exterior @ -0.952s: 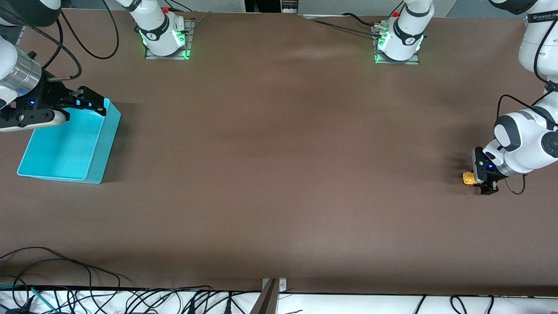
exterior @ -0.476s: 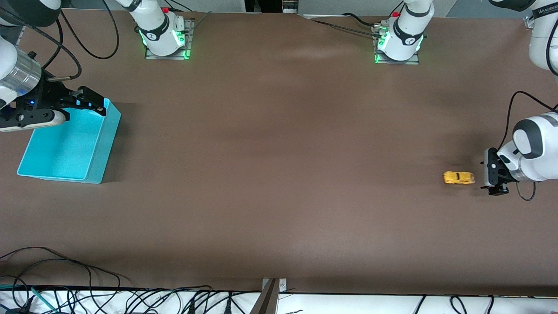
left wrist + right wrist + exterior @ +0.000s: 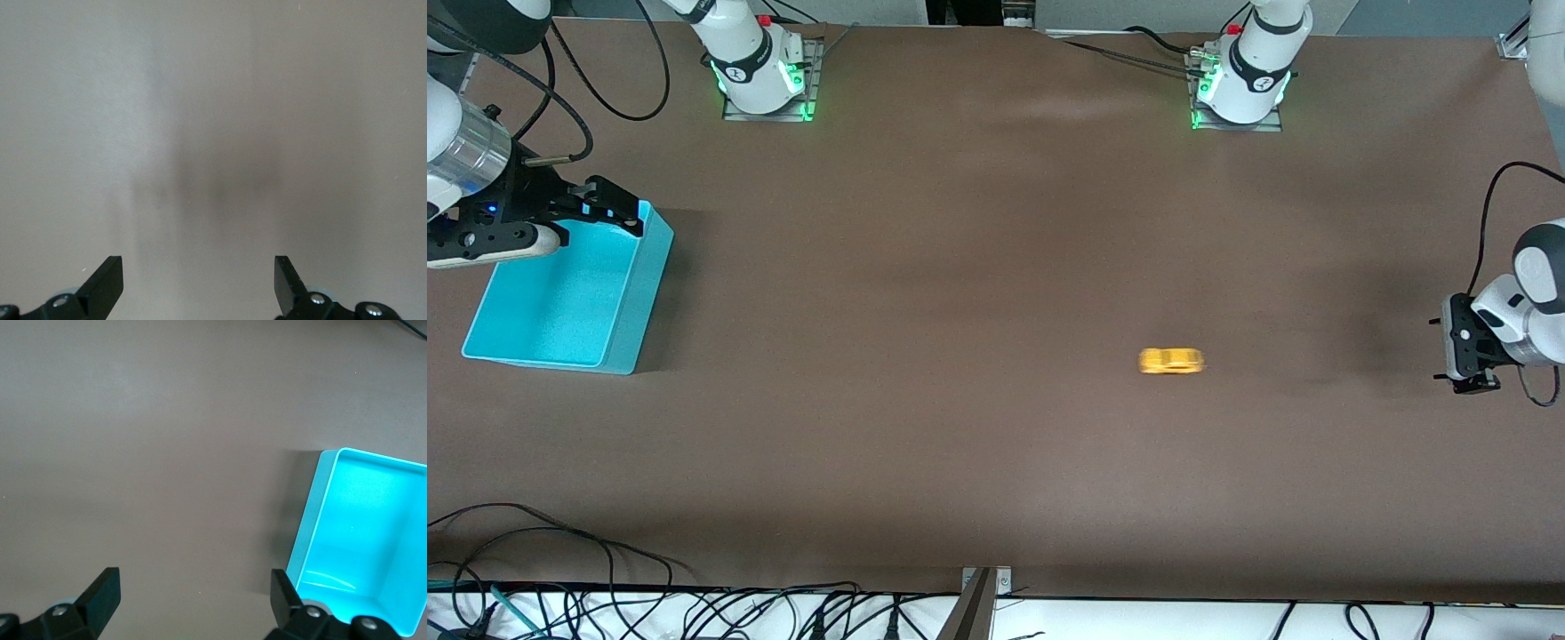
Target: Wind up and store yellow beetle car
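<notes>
The yellow beetle car (image 3: pixel 1172 360) is alone on the brown table, smeared by motion. It lies well away from my left gripper (image 3: pixel 1449 349), on the side toward the right arm's end. That gripper hangs low at the left arm's end of the table. The left wrist view shows its fingers (image 3: pixel 107 277) spread wide over bare table, so the left gripper (image 3: pixel 197 270) is open and empty. My right gripper (image 3: pixel 624 209) waits open over the rim of a cyan bin (image 3: pixel 627 302). In the right wrist view the right gripper (image 3: pixel 193 583) holds nothing. The car is out of both wrist views.
The cyan bin (image 3: pixel 308 527) is empty and stands at the right arm's end of the table. The two arm bases (image 3: pixel 760 76) (image 3: pixel 1240 84) stand along the edge farthest from the front camera. Loose cables (image 3: pixel 560 569) lie along the edge nearest it.
The left gripper opened and let go of the car, then drew back toward its end of the table. The car has rolled away toward the right arm's end. The right arm has not moved.
</notes>
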Robot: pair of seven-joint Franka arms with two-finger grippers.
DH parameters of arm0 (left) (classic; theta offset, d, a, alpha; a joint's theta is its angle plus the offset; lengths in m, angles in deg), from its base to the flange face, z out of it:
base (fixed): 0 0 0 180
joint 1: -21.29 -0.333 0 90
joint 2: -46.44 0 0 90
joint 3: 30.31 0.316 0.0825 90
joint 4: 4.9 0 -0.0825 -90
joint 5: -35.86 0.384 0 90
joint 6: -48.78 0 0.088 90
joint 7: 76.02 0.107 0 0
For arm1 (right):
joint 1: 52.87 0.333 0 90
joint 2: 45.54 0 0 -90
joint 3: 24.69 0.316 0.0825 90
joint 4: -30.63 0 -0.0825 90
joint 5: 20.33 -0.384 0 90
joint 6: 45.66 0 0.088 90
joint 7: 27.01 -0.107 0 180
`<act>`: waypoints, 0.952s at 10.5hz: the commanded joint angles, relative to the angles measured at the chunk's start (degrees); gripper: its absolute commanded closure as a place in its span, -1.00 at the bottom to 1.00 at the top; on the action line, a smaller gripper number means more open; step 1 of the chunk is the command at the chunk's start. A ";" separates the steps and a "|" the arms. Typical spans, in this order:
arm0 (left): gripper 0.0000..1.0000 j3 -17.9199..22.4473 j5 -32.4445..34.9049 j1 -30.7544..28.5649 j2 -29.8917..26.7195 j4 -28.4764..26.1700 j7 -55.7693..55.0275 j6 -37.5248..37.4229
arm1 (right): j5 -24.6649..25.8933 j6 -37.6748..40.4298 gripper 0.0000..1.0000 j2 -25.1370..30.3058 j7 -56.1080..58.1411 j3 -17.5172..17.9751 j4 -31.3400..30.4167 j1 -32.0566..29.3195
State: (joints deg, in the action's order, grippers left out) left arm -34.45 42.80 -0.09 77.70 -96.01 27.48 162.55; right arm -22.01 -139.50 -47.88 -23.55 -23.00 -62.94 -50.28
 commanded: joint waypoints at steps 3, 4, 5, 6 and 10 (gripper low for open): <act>-1.00 0.28 -0.61 3.36 -0.32 6.65 -5.86 -10.06 | -0.25 1.02 -1.00 -0.12 1.19 -0.10 1.20 -0.21; -1.00 0.37 -0.61 3.36 -0.23 6.65 -5.86 -10.06 | -0.16 1.11 -1.00 -0.12 1.11 -0.10 1.20 -0.21; -1.00 0.28 -0.61 3.36 -0.23 6.65 -5.86 -10.15 | -0.25 1.11 -1.00 -0.12 1.11 -0.10 1.20 -0.21; -1.00 0.28 -0.61 3.36 -0.23 6.65 -5.86 -10.15 | -0.16 1.11 -1.00 -0.12 1.11 -0.10 1.20 -0.21; -1.00 0.28 -0.61 3.36 -0.23 6.47 -5.86 -10.33 | -0.16 1.11 -1.00 -0.12 1.11 -0.10 1.20 -0.21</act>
State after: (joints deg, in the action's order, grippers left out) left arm -34.32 42.80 3.20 77.25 -90.28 21.97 153.39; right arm -22.01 -139.48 -47.88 -23.55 -23.00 -62.94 -50.31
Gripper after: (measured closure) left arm 0.000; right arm 0.000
